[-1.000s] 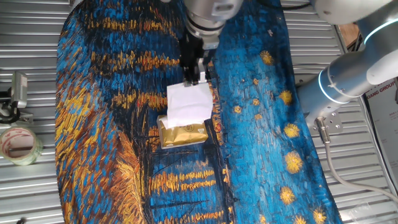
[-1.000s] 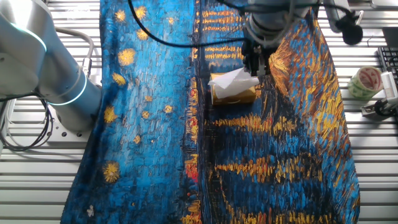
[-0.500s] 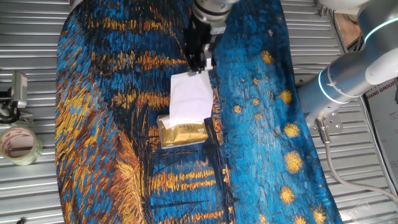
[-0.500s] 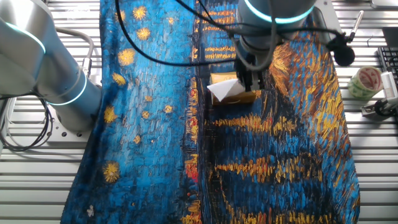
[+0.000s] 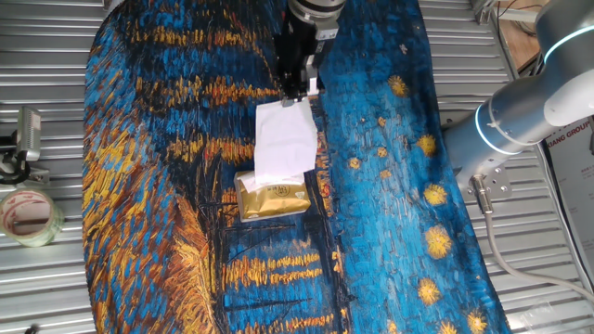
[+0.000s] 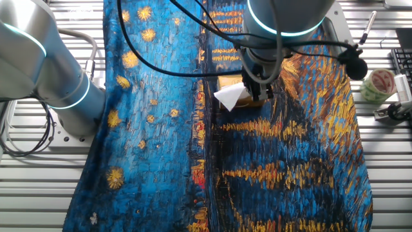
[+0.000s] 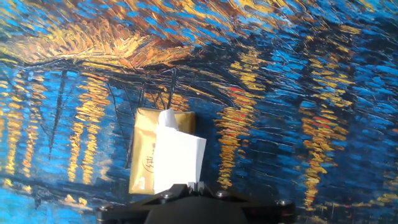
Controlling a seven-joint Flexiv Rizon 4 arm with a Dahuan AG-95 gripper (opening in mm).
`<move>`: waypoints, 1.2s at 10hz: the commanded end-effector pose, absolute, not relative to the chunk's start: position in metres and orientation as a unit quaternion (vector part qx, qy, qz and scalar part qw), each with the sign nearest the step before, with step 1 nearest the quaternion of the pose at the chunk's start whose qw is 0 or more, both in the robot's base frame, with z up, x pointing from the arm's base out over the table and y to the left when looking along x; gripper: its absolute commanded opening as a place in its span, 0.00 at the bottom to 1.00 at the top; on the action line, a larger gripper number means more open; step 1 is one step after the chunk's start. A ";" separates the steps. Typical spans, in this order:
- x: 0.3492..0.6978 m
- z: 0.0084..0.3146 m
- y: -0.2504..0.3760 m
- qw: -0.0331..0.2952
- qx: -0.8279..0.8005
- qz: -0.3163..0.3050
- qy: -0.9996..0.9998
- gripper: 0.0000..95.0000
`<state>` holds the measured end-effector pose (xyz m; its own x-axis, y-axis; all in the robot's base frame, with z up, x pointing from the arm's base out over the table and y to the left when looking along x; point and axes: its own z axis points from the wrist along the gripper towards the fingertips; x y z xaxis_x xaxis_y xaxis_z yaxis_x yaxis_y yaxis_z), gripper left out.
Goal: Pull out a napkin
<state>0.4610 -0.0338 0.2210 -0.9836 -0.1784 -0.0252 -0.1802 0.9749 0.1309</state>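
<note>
The white napkin (image 5: 284, 143) hangs stretched between the gold tissue pack (image 5: 273, 197) and my gripper (image 5: 295, 93), which is shut on its upper edge. The napkin's lower end is still in the pack's slot. In the other fixed view the napkin (image 6: 230, 97) shows as a white triangle left of the gripper (image 6: 257, 90), in front of the pack (image 6: 226, 82). In the hand view the napkin (image 7: 178, 159) rises from the pack (image 7: 148, 149) to the shut jaws at the bottom edge.
The pack lies on a blue and orange painted cloth (image 5: 390, 186) covering the table. A tape roll (image 5: 26, 214) and a small tool (image 5: 23, 139) sit on the metal slats at the left. The arm's base (image 5: 520, 102) stands at the right.
My gripper has moved away from the pack, drawing the napkin out longer. The pack has stayed in place.
</note>
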 end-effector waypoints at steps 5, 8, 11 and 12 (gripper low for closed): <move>0.456 0.214 -0.035 0.011 -0.088 0.071 0.994 0.00; 0.449 0.209 -0.035 0.012 -0.091 0.069 0.993 0.00; 0.451 0.200 -0.039 0.018 -0.101 0.072 0.992 0.00; 0.452 0.197 -0.040 0.019 -0.103 0.074 0.992 0.00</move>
